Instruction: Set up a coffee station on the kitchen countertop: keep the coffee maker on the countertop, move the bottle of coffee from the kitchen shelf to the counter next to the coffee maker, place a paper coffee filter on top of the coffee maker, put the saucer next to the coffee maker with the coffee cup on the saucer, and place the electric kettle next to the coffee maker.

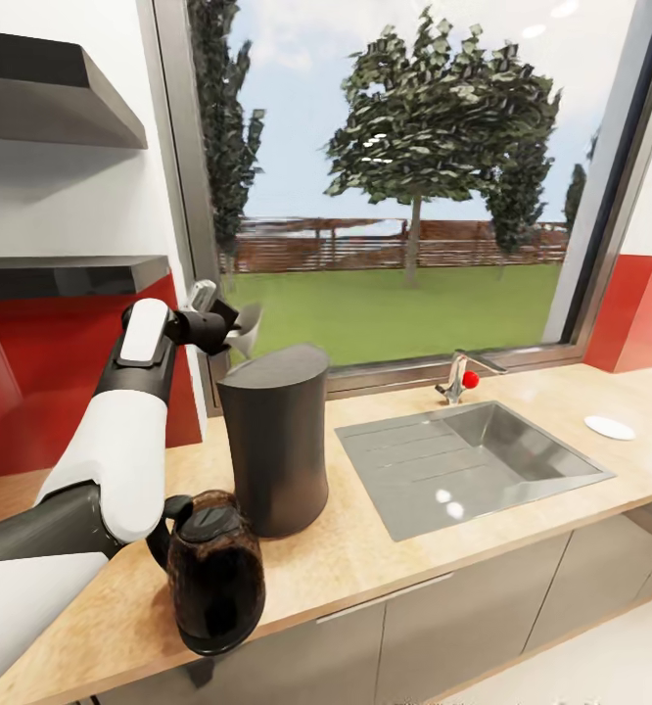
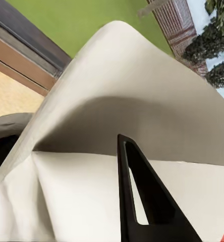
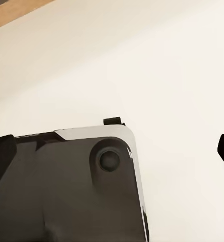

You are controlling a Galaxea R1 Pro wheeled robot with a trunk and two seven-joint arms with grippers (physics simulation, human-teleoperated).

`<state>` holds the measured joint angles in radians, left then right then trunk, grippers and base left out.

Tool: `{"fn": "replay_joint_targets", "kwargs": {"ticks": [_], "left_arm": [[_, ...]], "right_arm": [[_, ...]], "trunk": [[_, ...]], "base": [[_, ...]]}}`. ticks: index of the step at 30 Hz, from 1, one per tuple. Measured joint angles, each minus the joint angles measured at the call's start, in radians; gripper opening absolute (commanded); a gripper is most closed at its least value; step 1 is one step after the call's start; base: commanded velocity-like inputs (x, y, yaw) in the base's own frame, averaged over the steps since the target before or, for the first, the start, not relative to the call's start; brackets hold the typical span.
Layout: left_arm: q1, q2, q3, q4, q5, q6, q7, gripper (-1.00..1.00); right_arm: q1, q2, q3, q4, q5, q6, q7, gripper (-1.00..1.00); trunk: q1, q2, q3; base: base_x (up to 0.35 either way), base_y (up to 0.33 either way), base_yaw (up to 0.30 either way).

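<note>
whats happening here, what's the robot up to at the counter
The robot's left gripper holds a thin off-white paper coffee filter just above the top of the tall dark grey coffee maker, not yet set down on it. A rounded brown glass electric kettle stands beside the coffee maker on the light tan wood-look countertop. A small flat white saucer lies far off, beyond the steel sink.

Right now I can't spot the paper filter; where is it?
In the head view, the paper coffee filter is in the left claw, just above the coffee maker, left of the sink.
</note>
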<state>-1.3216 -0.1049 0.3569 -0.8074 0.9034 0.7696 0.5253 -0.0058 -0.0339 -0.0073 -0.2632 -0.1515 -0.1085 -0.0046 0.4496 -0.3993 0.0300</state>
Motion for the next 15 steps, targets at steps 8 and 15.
{"fn": "replay_joint_targets", "kwargs": {"ticks": [8, 15], "left_arm": [[0.001, 0.003, 0.000, 0.005, -0.001, -0.001, -0.040, -1.00], [0.003, 0.006, 0.005, 0.007, -0.001, 0.000, -0.051, -1.00]], "right_arm": [[0.000, 0.000, 0.000, 0.000, 0.000, 0.000, 0.000, 1.00], [0.000, 0.000, 0.000, 0.001, 0.000, 0.000, 0.000, 1.00]], "trunk": [[0.000, 0.000, 0.000], [0.000, 0.000, 0.000]], "base": [[0.000, 0.000, -0.029], [0.000, 0.000, -0.001]]}}
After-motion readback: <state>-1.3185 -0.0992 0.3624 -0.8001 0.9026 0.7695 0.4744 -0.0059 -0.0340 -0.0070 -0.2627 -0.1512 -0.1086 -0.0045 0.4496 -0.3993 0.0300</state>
